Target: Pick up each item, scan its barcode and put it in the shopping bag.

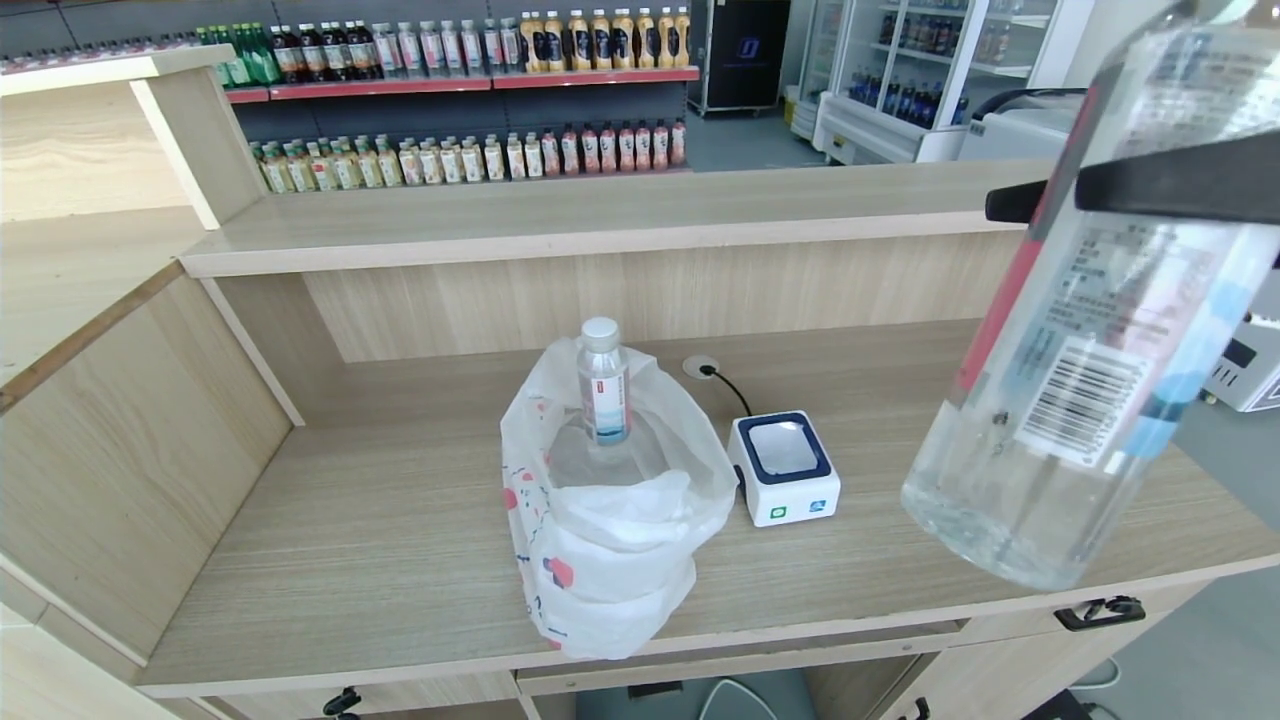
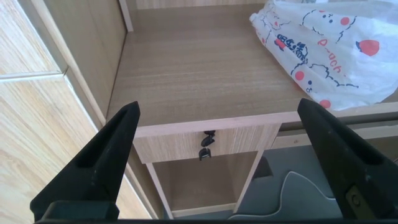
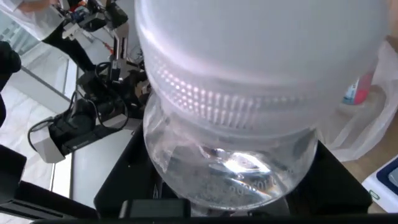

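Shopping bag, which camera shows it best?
Head view: the whole shopping bag sits open on the counter with a small bottle standing inside. The left wrist view catches just one printed corner; the right wrist view, a white sliver behind the held bottle.

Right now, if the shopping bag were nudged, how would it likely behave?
The shopping bag looks thin and crumpled, so probably floppy, sliding easily. The upright bottle inside may weigh it down, yet could topple.
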Controlling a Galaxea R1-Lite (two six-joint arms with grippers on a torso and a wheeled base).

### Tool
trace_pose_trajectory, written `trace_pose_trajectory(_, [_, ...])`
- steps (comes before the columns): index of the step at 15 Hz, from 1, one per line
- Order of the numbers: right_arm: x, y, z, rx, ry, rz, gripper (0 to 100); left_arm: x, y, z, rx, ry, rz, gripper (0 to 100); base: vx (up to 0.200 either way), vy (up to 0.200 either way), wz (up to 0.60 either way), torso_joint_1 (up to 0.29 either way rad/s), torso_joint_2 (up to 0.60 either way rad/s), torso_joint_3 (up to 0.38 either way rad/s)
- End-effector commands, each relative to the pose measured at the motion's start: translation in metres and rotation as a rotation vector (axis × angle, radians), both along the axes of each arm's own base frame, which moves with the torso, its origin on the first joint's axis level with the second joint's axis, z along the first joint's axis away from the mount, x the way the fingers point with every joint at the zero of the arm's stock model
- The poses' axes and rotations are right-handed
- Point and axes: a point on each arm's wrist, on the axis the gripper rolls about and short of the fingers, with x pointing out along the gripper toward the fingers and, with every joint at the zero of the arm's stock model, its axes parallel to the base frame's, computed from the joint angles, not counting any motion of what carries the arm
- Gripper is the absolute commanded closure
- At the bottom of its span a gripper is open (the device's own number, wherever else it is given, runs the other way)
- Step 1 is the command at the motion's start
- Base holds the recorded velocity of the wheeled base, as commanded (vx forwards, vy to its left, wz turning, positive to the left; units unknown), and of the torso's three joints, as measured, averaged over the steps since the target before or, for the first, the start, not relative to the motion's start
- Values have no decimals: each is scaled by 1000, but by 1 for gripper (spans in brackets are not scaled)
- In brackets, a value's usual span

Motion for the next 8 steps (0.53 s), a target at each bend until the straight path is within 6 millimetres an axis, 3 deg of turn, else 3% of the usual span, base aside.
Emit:
trace_pose_trajectory(1, [-13,-3,2,8,-15,17,100,0,0,0,0,1,0,0,0,0,0,0,0,0])
trace_pose_trajectory(8, [-35,-6,2,-12,26,72,100,0,0,0,0,1,0,0,0,0,0,0,0,0])
